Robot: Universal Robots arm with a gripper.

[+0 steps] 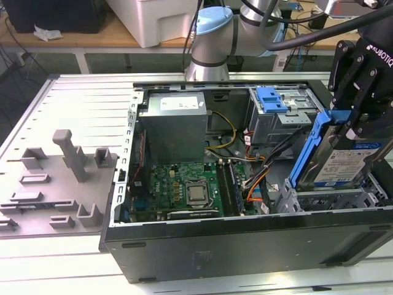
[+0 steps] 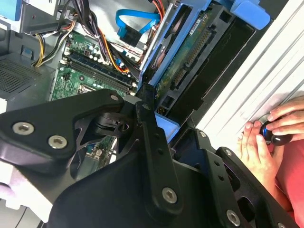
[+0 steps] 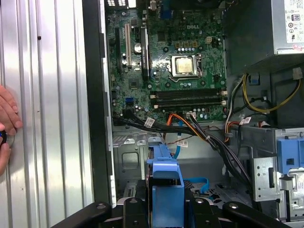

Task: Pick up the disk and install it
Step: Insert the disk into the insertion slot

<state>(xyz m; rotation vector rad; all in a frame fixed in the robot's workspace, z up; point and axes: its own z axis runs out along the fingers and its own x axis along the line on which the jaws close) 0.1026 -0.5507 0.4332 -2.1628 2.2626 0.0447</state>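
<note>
Ribbed aluminium table runs under everything, and sitting on it, lid off, is the open computer case. Out at nine o'clock in the exterior view there's a grey fixture plate with upright blocks, well apart from the action.

Now look to three o'clock: the black gripper is down over the case's corner, its fingers clamped on the blue plastic frame at the top end of the disk. The disk stands on edge, tilted, white-and-blue label facing the exterior view, and its lower end is down inside the metal drive cage. In the second wrist view you get its other side, a green circuit board inside the blue frame.

At the middle of the case lies the green motherboard with the processor in its socket. The grey power supply sits at twelve o'clock of it. A bundle of black, orange and yellow cables runs between the board and the cage. Another blue caddy sits in the bay at one o'clock.

Beside the case, a person's hand rests on the table, fingers around a small blue and black knob.
</note>
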